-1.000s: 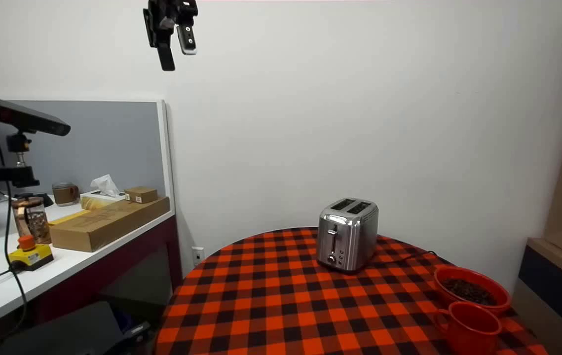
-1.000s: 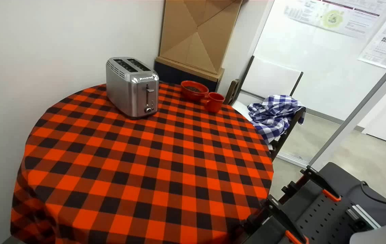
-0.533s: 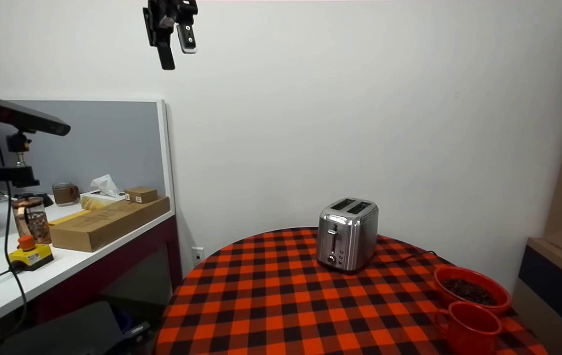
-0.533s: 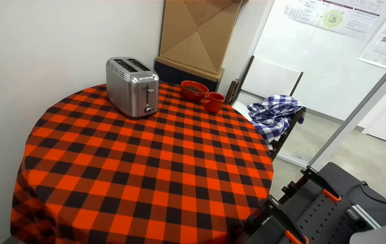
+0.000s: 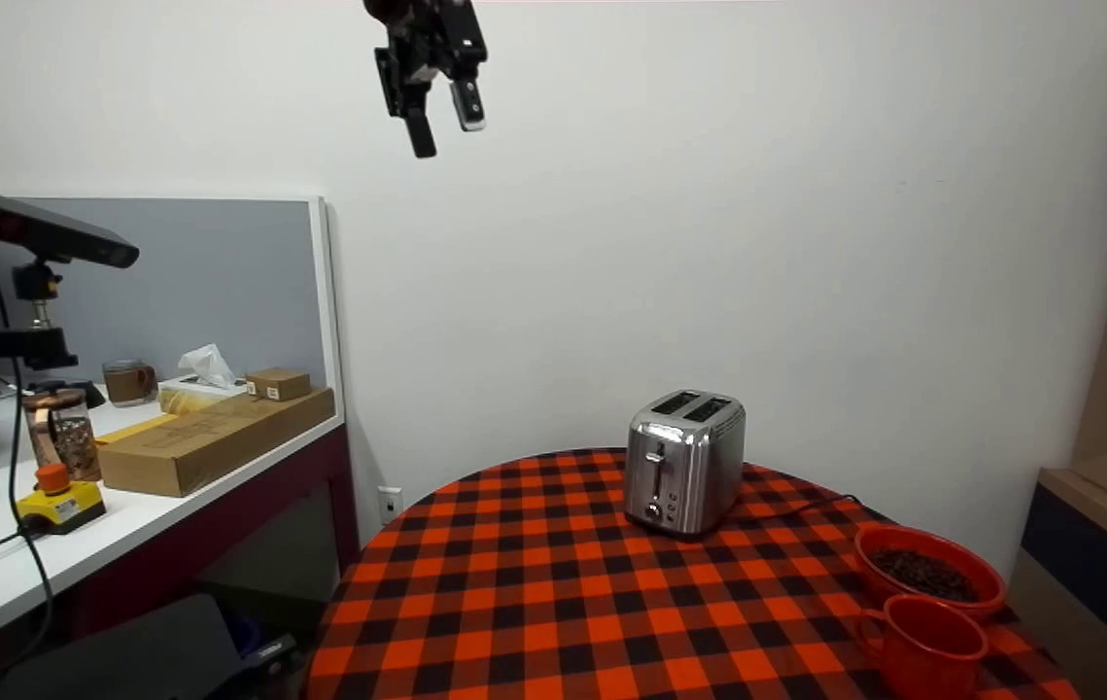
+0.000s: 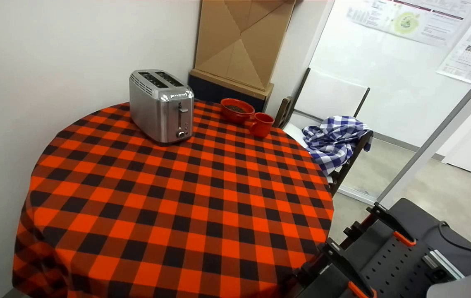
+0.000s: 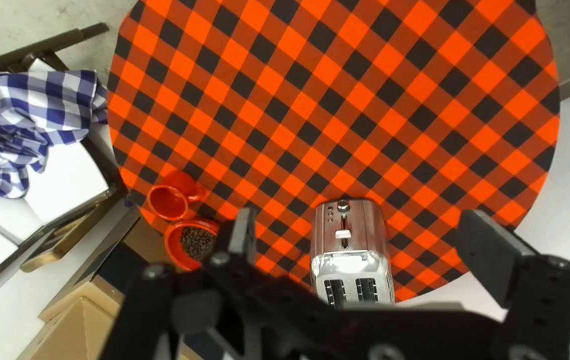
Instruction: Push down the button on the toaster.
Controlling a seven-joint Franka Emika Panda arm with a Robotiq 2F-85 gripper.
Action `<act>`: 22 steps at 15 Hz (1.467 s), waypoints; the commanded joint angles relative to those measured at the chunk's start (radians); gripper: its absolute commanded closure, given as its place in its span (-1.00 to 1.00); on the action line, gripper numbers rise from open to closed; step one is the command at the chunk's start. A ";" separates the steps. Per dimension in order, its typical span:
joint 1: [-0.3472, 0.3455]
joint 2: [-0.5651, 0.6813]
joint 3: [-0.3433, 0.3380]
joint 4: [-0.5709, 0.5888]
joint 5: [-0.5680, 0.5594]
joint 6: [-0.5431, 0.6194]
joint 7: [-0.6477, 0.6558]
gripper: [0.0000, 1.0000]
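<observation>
Hand [image 5: 448, 141] swings across, toaster [image 5: 684, 467] stays put

There it goes! In an exterior view the hand has slid to just past three o'clock of its spot half a second ago; toaster, bowl [image 6: 236, 118], mug [image 6: 261, 130] all as before. Fingers [image 7: 485, 245] spread wide, the wrist view shows, and holding nothing! The hand hangs well apart from the toaster, at its eleven o'clock. In both exterior views the toaster stands upright by the twelve o'clock edge of the tabletop [image 6: 185, 207], lever [image 6: 183, 110] raised, wall [image 5: 806, 243] near. Lettering [image 6: 178, 95] on its top front edge: too small to read! In an exterior view, posters [image 6: 405, 20] at two o'clock, unreadable too. Cord [image 5: 811, 505] trailing towards the toaster's four o'clock; farther that way, the bowl, mug just beside it. Chair [image 6: 330, 93] at three o'clock, checked cloth [image 6: 336, 140] heaped on it!
</observation>
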 commanded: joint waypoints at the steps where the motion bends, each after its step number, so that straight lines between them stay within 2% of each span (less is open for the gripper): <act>1: -0.006 0.212 -0.017 0.143 -0.074 0.069 -0.009 -1.00; 8: 0.041 0.509 -0.032 0.346 -0.189 0.217 -0.001 -1.00; 17: 0.130 0.762 -0.125 0.530 -0.324 0.260 0.011 -0.96; 18: 0.139 0.785 -0.138 0.546 -0.330 0.260 0.010 -0.87; 19: 0.146 0.811 -0.150 0.563 -0.334 0.262 0.009 -0.70; 20: 0.152 0.834 -0.163 0.579 -0.337 0.263 0.008 -0.42; 22: 0.162 0.880 -0.188 0.614 -0.329 0.264 0.002 -0.04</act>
